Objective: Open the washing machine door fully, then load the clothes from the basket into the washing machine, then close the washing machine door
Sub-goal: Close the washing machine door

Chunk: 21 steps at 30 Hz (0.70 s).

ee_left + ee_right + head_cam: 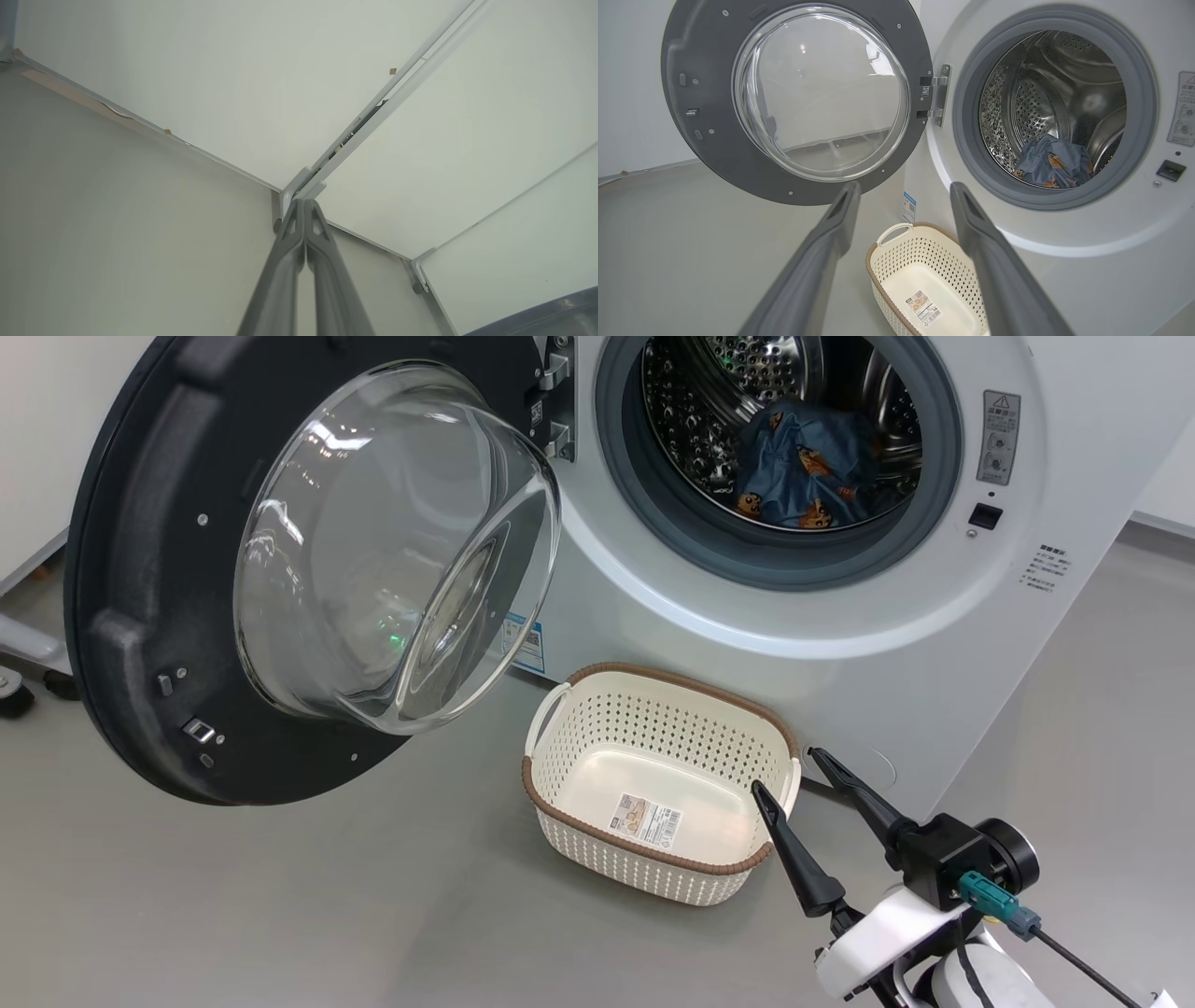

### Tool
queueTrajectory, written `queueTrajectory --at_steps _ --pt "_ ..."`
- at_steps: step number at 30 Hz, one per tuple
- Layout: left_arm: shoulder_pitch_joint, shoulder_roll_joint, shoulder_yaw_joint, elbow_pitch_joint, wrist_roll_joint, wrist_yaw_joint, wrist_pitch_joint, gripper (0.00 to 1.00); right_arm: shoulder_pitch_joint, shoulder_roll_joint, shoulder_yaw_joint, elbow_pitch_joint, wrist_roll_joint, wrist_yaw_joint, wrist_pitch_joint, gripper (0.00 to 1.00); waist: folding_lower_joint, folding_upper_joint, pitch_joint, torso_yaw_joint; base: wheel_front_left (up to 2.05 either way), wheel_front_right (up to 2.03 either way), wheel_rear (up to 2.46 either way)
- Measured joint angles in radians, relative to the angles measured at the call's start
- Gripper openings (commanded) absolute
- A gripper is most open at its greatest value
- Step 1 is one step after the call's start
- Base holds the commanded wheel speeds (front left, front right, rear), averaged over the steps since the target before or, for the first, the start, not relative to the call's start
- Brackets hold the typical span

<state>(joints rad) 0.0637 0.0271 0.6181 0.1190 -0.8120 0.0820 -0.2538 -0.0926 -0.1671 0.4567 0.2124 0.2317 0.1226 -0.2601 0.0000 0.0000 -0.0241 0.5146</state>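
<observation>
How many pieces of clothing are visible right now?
1 blue printed bundle of clothes lies low inside the washing machine; it may hide several pieces. The basket holds only its label sticker.

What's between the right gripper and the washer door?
Head view: the basket, empty, stands on the floor between the right gripper and the washing machine door.

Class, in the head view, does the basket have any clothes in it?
No, the basket holds just a label sticker; the blue garment lies in the drum.
</observation>
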Motion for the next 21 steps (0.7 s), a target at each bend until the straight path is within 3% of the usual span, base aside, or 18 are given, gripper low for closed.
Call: queueTrajectory --at_steps 13,21 --pt "-0.142 0.163 0.099 0.103 -0.201 -0.011 0.175 0.0 0.036 0.012 -0.031 -0.002 0.0 0.0 0.0 1.0 0.0 0.0 -0.015 -0.02 0.0 0.0 0.0" --pt "-0.26 0.273 0.104 0.186 -0.251 0.02 0.306 0.0 0.063 0.021 -0.051 -0.002 0.0 0.0 0.0 1.0 0.0 0.0 -0.032 -0.04 0.0 0.0 0.0"
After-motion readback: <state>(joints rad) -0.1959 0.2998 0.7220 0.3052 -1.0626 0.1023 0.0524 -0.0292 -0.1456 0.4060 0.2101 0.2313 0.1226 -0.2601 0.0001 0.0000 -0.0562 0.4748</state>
